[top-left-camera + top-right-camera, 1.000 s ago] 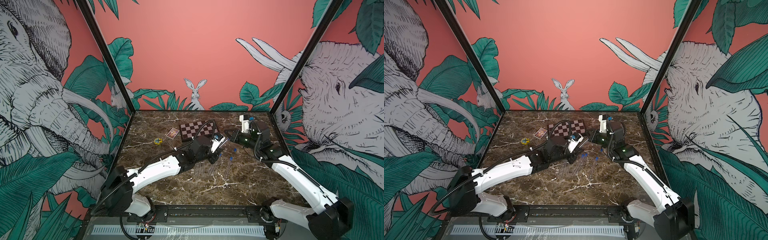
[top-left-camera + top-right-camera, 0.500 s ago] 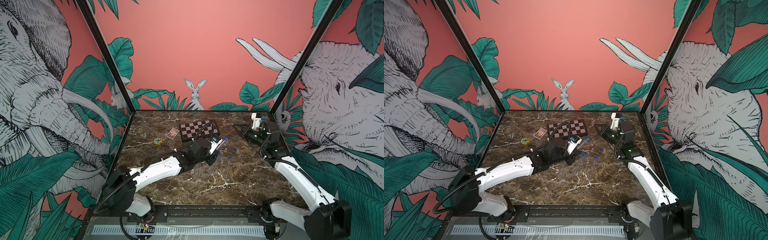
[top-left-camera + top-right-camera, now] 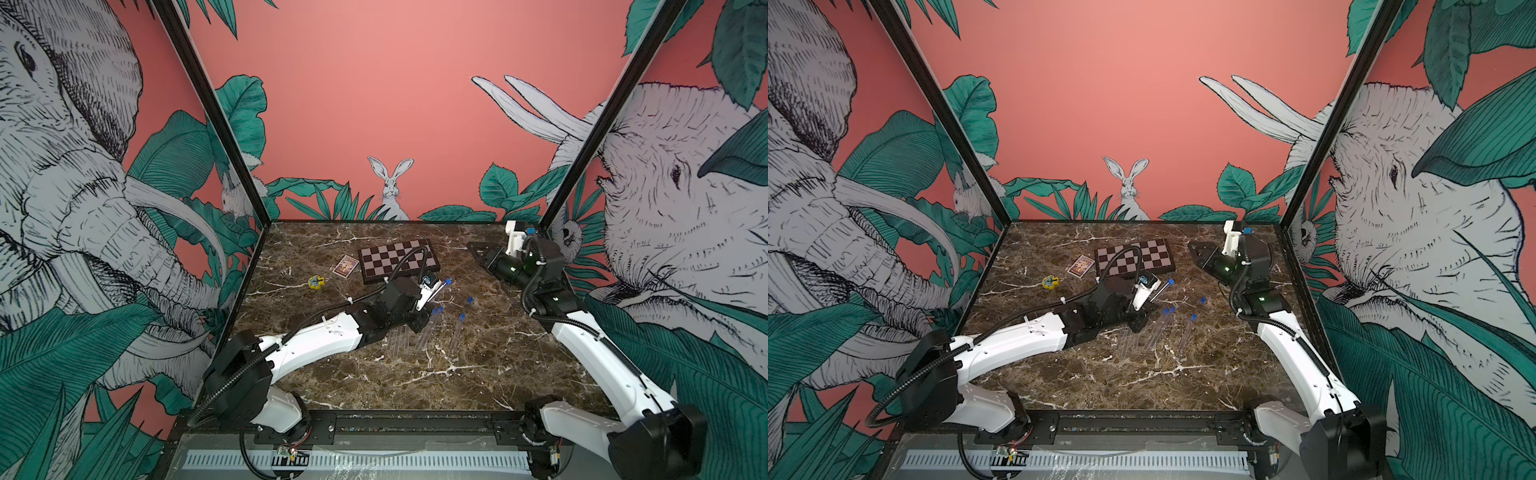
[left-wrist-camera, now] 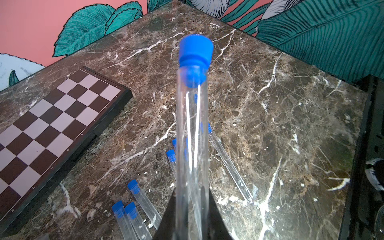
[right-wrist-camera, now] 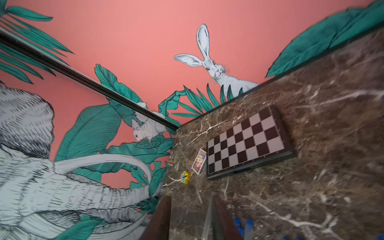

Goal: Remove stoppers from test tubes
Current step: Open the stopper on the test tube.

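Observation:
My left gripper [image 4: 192,193] is shut on a clear test tube [image 4: 192,145] that points up and away, its blue stopper [image 4: 196,49] still in the mouth. In both top views this held tube's stopper [image 3: 447,281] [image 3: 1170,281] sticks out over the middle of the table. Several more test tubes [image 3: 428,332] [image 4: 145,205] lie on the marble just in front, some with a blue stopper [image 3: 461,316]. One loose stopper [image 3: 470,300] [image 3: 1202,300] lies to their right. My right gripper [image 3: 473,247] [image 5: 191,199] is open and holds nothing, near the back right corner.
A folded chessboard [image 3: 398,259] [image 5: 247,143] lies at the back centre, with a small card [image 3: 345,266] and a yellow-and-blue toy [image 3: 316,281] to its left. The right wall and black corner post [image 3: 577,166] stand close behind my right arm.
My right gripper has swung away from the held tube toward the back right corner and has opened. My left gripper has kept its hold and barely moved.

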Action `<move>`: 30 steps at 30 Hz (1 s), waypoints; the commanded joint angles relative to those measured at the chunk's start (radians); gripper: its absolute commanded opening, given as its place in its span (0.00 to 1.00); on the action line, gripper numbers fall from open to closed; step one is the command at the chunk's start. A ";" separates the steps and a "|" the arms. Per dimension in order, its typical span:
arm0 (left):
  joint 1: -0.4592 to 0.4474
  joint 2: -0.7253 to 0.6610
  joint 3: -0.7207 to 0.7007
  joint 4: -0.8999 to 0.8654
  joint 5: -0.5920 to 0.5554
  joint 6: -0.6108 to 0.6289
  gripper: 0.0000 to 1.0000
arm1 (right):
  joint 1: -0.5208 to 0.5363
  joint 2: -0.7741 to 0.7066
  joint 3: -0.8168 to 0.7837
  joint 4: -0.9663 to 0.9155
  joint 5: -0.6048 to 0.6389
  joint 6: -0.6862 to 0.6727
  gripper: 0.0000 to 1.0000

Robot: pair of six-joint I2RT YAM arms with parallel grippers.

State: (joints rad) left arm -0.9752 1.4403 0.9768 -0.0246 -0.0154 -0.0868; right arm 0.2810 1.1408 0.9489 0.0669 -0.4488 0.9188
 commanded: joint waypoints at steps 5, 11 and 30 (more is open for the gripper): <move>0.002 -0.045 0.025 0.028 0.009 -0.014 0.00 | 0.104 0.051 0.000 0.019 0.004 0.010 0.49; 0.001 -0.052 0.032 0.038 0.005 -0.015 0.00 | 0.138 0.063 -0.007 0.010 0.025 0.009 0.50; 0.001 -0.062 0.050 0.047 -0.012 -0.009 0.00 | 0.178 0.097 -0.045 0.101 0.020 0.069 0.35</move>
State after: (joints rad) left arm -0.9752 1.4170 1.0000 0.0055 -0.0193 -0.0891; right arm 0.4488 1.2407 0.9146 0.0944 -0.4271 0.9627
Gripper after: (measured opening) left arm 0.160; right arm 0.366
